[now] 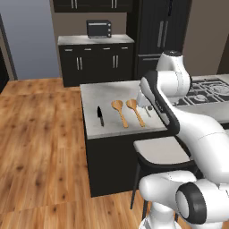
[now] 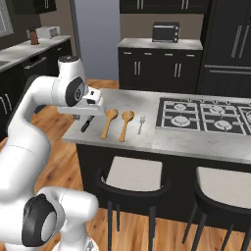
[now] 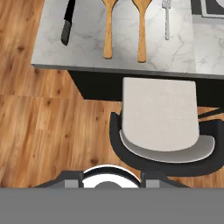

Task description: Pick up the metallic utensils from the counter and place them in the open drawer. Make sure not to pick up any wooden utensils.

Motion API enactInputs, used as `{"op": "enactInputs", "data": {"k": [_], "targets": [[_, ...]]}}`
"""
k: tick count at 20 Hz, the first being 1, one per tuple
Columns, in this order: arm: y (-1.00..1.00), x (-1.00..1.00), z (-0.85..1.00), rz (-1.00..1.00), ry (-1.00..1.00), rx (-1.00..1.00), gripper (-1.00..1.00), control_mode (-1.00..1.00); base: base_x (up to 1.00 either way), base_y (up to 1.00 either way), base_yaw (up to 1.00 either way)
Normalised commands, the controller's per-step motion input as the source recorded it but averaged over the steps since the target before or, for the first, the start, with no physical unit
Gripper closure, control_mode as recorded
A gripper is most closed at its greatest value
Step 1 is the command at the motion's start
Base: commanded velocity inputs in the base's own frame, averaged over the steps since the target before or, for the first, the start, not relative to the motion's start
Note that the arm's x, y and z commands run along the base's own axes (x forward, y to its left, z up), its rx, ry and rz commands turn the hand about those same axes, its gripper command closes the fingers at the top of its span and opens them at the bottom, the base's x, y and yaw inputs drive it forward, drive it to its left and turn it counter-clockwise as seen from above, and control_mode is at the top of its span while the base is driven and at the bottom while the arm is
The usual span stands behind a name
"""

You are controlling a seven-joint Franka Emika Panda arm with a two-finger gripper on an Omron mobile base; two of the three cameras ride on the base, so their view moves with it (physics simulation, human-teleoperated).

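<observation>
**Four utensils lined up on the marbled counter, arm raised in front of them**

Left base view: a pale grey marbled counter (image 1: 107, 96) on a black base stands on a wood plank floor (image 1: 40, 147), with a black cooktop (image 1: 205, 91) set into its right part. A padded stool (image 1: 161, 152) stands at its front edge, and black cabinets with a toaster oven (image 1: 99, 28) line the back wall. The black knife (image 1: 100, 116) lies at the left, long axis running front to back. Just beside it lie two wooden spoons (image 1: 127, 112), bowls at the far end, handles slanting toward the front edge. The fork (image 1: 148, 110) is mostly hidden behind the arm.

Right base view: the gripper (image 2: 84, 116) hangs raised short of the counter's front edge; whether its jaws are spread or pressed together cannot be told. The fork lies right of the spoons, near the cooktop, tines away from the stools.

Hand view: knife, spoons and fork lie parallel and apart, handles toward the counter edge, above the stool seat.
</observation>
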Motion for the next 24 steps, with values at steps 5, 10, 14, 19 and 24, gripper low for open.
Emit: {"op": "enactInputs", "data": {"k": [5, 10, 14, 19, 24], "targets": [[0.30, 0.00, -0.12, 0.00, 0.00, 0.00, -1.00, -1.00, 0.00, 0.00, 0.00], [0.69, 0.28, -0.21, 0.00, 0.06, 0.02, -1.00, -1.00, 0.00, 0.00, 0.00], [0.71, 0.33, -0.22, 0.00, 0.07, 0.03, -1.00, -1.00, 0.00, 0.00, 0.00], [0.59, 0.57, -0.29, 0.00, 0.07, 0.01, -1.00, -1.00, 0.00, 0.00, 0.00], [0.26, 0.64, -0.30, 0.00, 0.08, 0.00, -1.00, -1.00, 0.00, 0.00, 0.00]]}}
